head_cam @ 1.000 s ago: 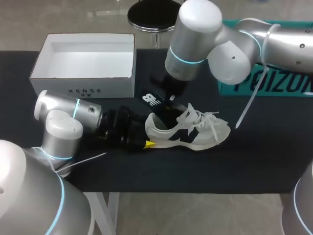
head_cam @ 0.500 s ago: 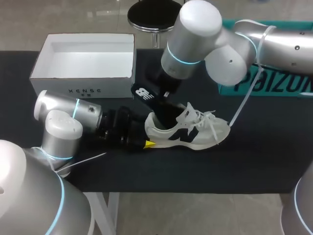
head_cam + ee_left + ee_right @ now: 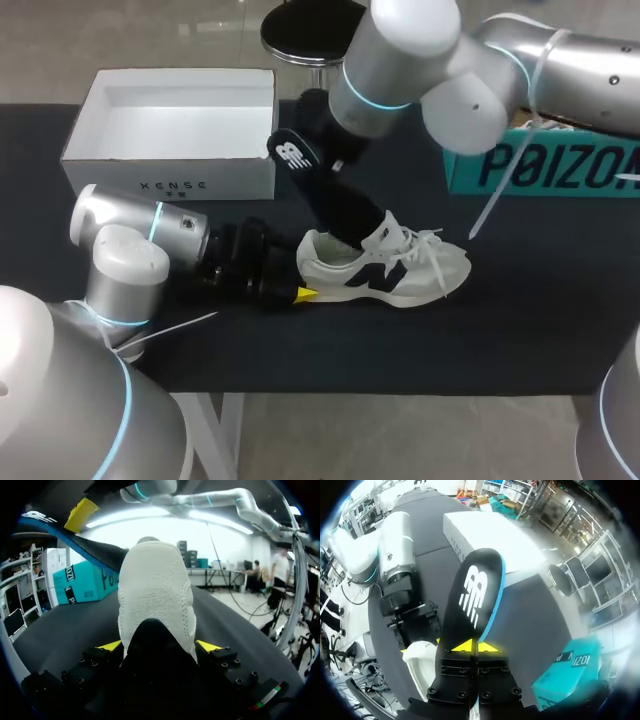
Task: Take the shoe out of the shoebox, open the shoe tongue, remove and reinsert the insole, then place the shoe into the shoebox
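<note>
Left claw (image 3: pixel 157 646) is clenched on the heel of the white shoe (image 3: pixel 385 265), which stands on the tabletop (image 3: pixel 540 310), near and right of the shoebox (image 3: pixel 170 140). Right claw (image 3: pixel 470 647) grasps the black insole (image 3: pixel 325 190), tilted, its lower end inside the shoe.

A teal box (image 3: pixel 560 170) with black lettering is being shown lying on the far right side of a table (image 3: pixel 540 330) that is being covered by a dark, matte cloth. In the left wrist view the teal box (image 3: pixel 82 582) is being seen resting flat on the table (image 3: pixel 65 630), well apart from the near edge, one lettered side being turned toward the middle.
</note>
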### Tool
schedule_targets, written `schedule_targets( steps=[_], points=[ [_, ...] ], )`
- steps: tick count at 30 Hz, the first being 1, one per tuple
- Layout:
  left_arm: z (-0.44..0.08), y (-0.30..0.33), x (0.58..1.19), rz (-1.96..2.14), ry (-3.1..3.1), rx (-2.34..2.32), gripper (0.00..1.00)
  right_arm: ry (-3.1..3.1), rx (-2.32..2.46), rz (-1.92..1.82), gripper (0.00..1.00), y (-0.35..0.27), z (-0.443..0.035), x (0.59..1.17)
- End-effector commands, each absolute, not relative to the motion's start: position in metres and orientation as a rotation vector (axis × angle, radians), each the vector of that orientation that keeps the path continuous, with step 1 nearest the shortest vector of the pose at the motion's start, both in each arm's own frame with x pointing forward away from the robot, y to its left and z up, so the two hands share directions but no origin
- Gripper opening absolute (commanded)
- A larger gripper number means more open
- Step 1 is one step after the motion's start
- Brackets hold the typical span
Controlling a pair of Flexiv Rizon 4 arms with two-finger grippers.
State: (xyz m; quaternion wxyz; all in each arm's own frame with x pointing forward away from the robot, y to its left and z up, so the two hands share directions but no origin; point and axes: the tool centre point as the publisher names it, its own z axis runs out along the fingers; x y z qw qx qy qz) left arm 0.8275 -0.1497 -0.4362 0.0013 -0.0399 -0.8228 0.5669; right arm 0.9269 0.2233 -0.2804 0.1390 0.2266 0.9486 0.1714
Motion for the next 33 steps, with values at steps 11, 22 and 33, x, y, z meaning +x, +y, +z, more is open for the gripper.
schedule_targets(
  steps=[11,22,33],
  points=[
    [-0.439,-0.151,0.827,1.776,-2.586,-0.125,0.0,2.589,0.675,0.468,0.0,0.208,-0.201,0.958],
    [-0.439,-0.151,0.827,1.776,-2.586,-0.125,0.0,2.584,0.706,0.478,0.0,0.203,-0.192,0.957],
    [-0.439,-0.151,0.827,1.776,-2.586,-0.125,0.0,2.584,0.706,0.478,0.0,0.203,-0.192,0.957]
  ],
)
